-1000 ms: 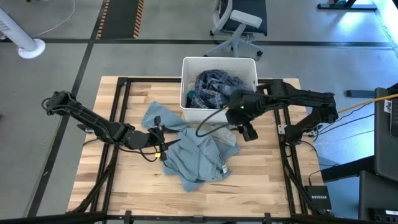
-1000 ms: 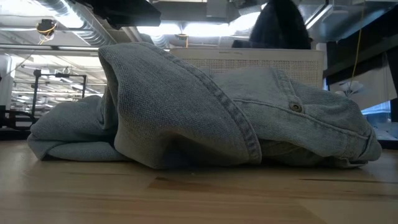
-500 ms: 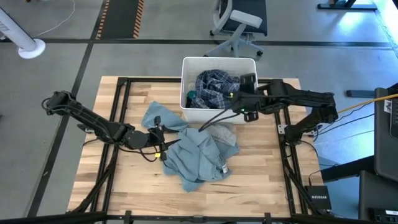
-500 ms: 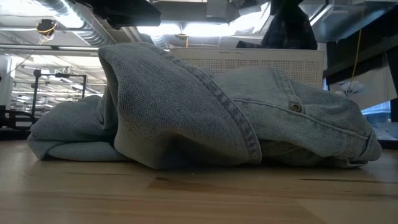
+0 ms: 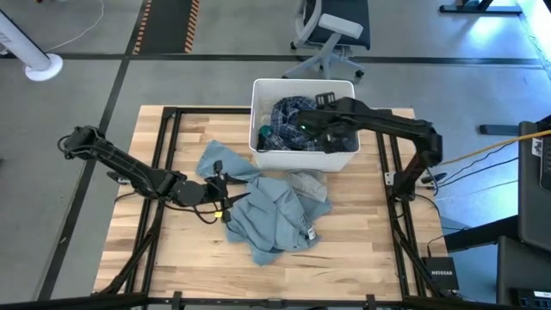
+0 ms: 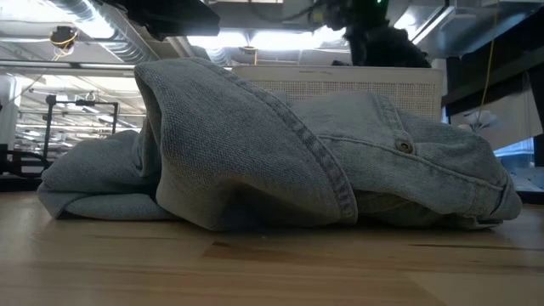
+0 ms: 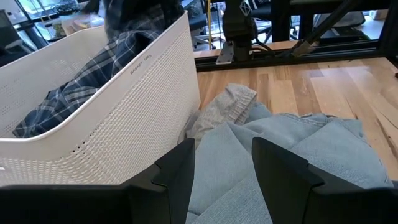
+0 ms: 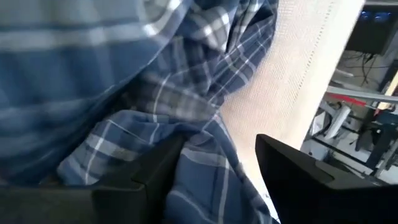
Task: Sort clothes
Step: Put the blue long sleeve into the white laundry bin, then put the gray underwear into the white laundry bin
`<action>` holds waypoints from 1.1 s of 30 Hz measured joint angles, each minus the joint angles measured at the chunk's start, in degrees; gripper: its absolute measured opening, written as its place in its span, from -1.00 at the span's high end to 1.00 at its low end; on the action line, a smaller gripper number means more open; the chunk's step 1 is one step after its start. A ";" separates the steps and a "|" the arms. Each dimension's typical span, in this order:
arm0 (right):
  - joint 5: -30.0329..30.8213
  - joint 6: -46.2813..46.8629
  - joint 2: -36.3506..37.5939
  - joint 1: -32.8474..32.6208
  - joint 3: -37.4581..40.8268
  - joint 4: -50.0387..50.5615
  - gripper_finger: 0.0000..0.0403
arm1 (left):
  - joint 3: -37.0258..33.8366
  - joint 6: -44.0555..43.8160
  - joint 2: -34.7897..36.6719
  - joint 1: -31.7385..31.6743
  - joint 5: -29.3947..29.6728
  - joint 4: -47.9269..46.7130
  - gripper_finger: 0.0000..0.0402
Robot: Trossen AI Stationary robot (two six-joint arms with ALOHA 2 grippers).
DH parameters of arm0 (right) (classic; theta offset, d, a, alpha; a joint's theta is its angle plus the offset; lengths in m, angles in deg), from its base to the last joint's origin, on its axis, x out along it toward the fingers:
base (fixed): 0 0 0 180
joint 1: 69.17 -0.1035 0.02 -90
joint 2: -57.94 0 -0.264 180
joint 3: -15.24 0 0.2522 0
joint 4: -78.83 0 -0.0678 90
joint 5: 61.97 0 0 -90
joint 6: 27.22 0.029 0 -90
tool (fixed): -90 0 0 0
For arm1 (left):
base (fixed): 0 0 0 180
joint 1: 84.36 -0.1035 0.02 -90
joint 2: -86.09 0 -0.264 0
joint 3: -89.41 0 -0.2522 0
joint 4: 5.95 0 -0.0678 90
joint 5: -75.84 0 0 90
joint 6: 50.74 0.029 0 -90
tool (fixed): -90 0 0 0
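A white bin (image 5: pixel 301 159) stands at the table's far middle. A blue-and-white plaid garment (image 5: pixel 288 116) lies in it, with a bit of teal cloth (image 5: pixel 265 131) beside it. My right gripper (image 5: pixel 312 129) hangs open over the bin, slanting down just above the plaid cloth (image 8: pixel 186 93); whether it touches I cannot tell. A light blue-grey garment (image 5: pixel 275 215) lies crumpled on the table in front of the bin, and a pale grey piece (image 5: pixel 306 182) lies against the bin's near wall. My left gripper (image 5: pixel 225 196) is open at the garment's left edge, nearly level.
Another light blue fold (image 5: pixel 215 159) spreads left of the bin. Bare wood lies along the table's near edge (image 5: pixel 258 280) and on its left part. In the low view the crumpled garment (image 6: pixel 280 161) fills the middle, with the bin's wall (image 6: pixel 340 81) behind it.
My right gripper has swung from above the table by the bin's near right corner toward the far edge, over the bin. It has tipped down onto the plaid garment and stayed open. The clothes have not moved.
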State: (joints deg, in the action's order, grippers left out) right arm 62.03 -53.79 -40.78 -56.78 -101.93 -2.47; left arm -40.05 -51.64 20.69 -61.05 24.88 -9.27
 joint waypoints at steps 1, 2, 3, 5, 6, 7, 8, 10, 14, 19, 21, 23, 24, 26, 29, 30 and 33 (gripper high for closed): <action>-0.29 -1.00 -0.86 0.85 0.00 -0.94 -0.09 | 0.00 0.10 0.00 0.00 0.00 0.00 0.23; -0.79 -1.96 -1.72 1.58 0.00 -2.12 -0.09 | 0.00 0.10 0.00 0.00 0.00 -0.04 0.23; -1.66 -2.73 -2.48 2.22 0.00 -3.62 -0.09 | 0.01 0.10 0.00 0.00 0.00 0.00 0.23; -3.96 -4.86 -3.71 3.32 0.00 -6.54 -0.09 | 0.02 0.13 0.00 0.00 0.00 -0.07 0.23; -5.59 -5.60 -4.04 3.88 0.00 -7.51 -0.09 | 0.02 0.13 0.00 0.00 0.00 -0.11 0.23; -7.05 -6.44 -4.28 4.32 0.00 -8.21 -0.09 | 0.02 0.06 0.00 0.00 0.00 -0.32 0.23; -7.89 -6.71 -4.32 4.70 0.00 -8.66 -0.09 | 0.02 0.02 0.00 0.00 0.00 -0.64 0.23; -8.02 -6.80 -4.32 4.98 0.00 -8.63 -0.09 | 0.02 -0.01 0.00 0.00 0.00 -1.25 0.23; -8.10 -6.65 -1.81 4.21 0.02 -8.56 -0.09 | 0.02 -0.09 0.00 0.00 0.00 -1.72 0.23; -11.09 -6.42 3.94 0.25 -0.02 -12.71 -0.09 | 0.02 -0.58 0.00 -0.13 -4.53 -3.52 0.23; -11.18 -6.41 6.00 -1.81 0.00 -15.04 -0.09 | 0.02 -0.57 0.00 -0.12 -5.95 -3.86 0.23; -11.20 -6.41 8.09 -3.97 -0.02 -17.65 -0.09 | 0.02 -0.59 0.00 -0.11 -6.06 -3.87 0.23; -11.28 -6.29 9.04 -5.19 -0.08 -18.71 -0.09 | 0.02 -0.60 0.00 -0.11 -6.07 -3.85 0.23; -12.60 -5.24 10.22 -7.70 -0.11 -20.02 -0.09 | 0.02 -0.75 0.00 -0.13 -6.05 -4.00 0.23; -15.25 -2.99 10.98 -12.57 -0.09 -19.94 -0.09 | 0.04 -1.72 0.00 -0.11 -6.05 -5.25 0.23; -15.76 -2.20 11.10 -14.55 -0.09 -19.52 -0.09 | 0.04 -2.06 0.00 -0.11 -6.05 -5.93 0.23; -15.69 0.06 11.16 -20.71 -0.09 -17.66 -0.10 | 0.04 -3.42 0.00 -0.11 -6.08 -8.07 0.23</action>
State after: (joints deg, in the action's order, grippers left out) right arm 46.35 -53.73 -29.62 -77.49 -102.02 -20.13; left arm -40.01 -55.06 20.69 -61.16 18.81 -17.34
